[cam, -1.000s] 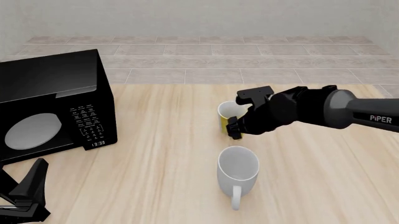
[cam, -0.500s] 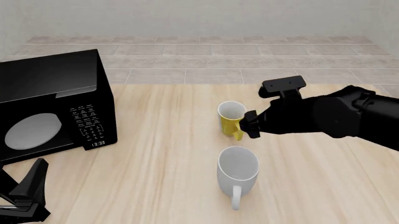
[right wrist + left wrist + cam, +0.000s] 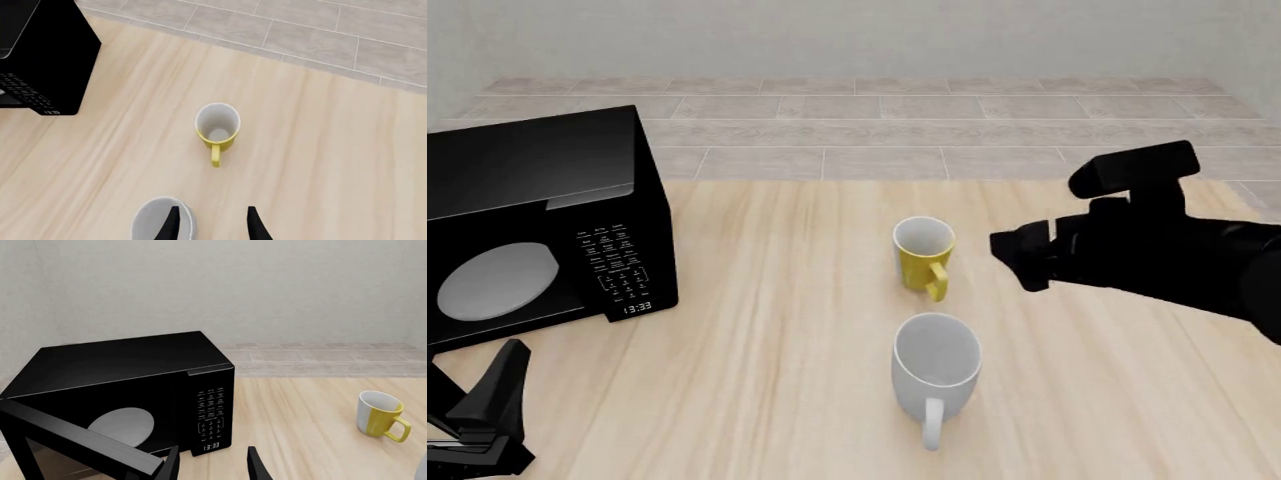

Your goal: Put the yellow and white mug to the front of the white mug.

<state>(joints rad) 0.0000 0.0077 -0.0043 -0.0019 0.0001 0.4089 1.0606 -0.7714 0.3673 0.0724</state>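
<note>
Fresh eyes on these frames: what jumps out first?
The big black microwave at the table's left, door swung open. Then two upright mugs mid-table: the yellow and white mug stands free, with the larger white mug nearer the camera. The right gripper hangs open beside the yellow one, holding nothing.

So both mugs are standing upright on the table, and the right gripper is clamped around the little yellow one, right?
Not quite. Both mugs do stand upright on the table, but the right gripper holds nothing. In the front view it hangs open, off to the side of the yellow and white mug, clear of it. The white mug stands apart too.
</note>
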